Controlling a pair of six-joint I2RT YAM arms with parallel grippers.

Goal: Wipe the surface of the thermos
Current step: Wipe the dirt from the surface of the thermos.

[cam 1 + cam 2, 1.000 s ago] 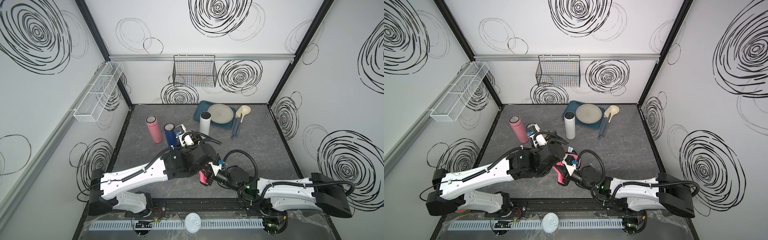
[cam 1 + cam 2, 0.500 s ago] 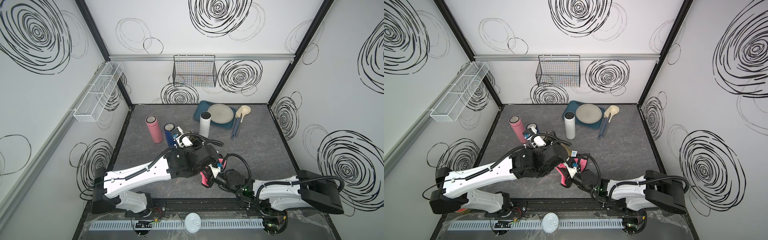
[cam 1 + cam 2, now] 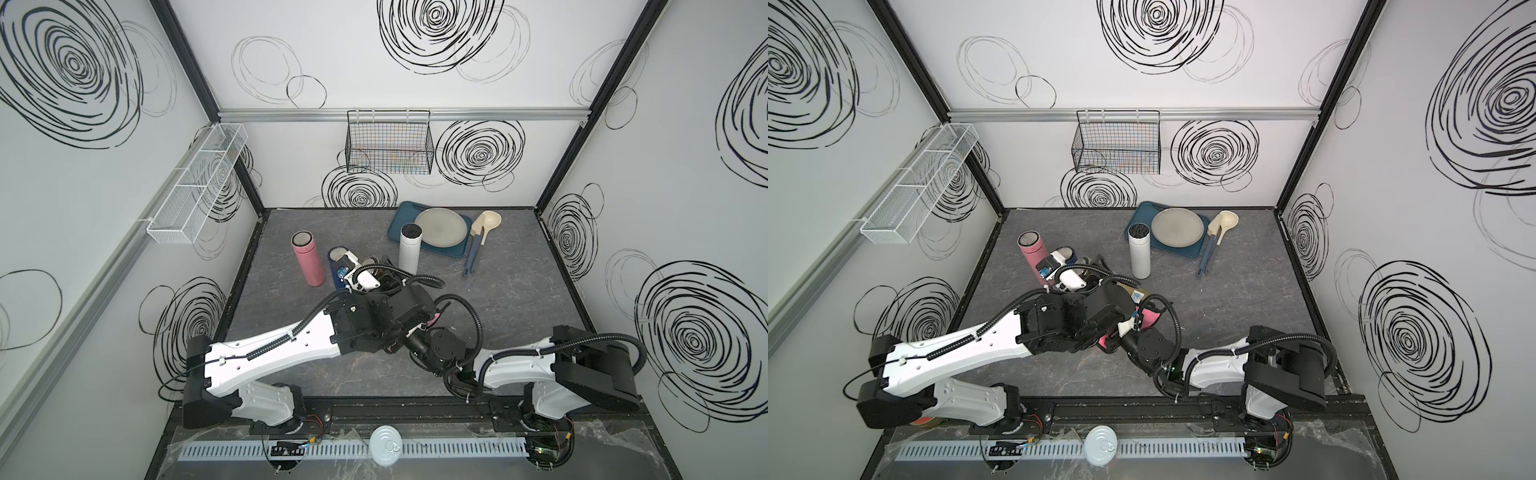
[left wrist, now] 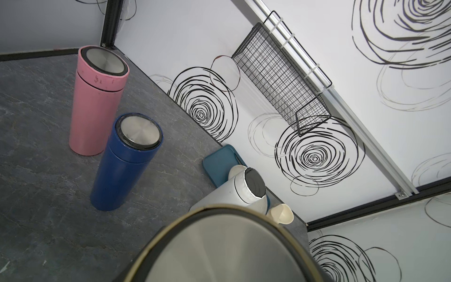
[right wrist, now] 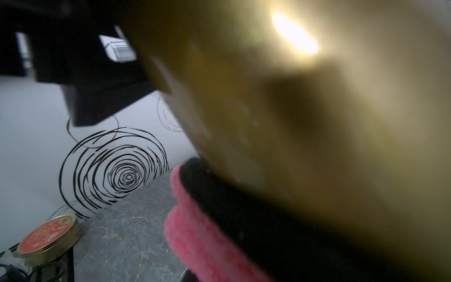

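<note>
In both top views three standing flasks are counted: navy flask point(image 3: 336, 276), pink flask point(image 3: 307, 262) beside it, white flask point(image 3: 409, 253) farther off. One cloth point(image 3: 1150, 319) is pinched in the right claw point(image 3: 1123, 331). By the left wrist view the gold thermos point(image 4: 219, 254) is added, near the navy flask and gripped by the left claw point(image 3: 386, 281). In the right wrist view the cloth is shown pressed against the thermos, and one red tin point(image 5: 48, 234) is added.

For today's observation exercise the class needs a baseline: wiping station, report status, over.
Left end effector gripping gold thermos. Right end effector shut on pink cloth, cloth against thermos side. Blue thermos stands close by left wrist.
</note>
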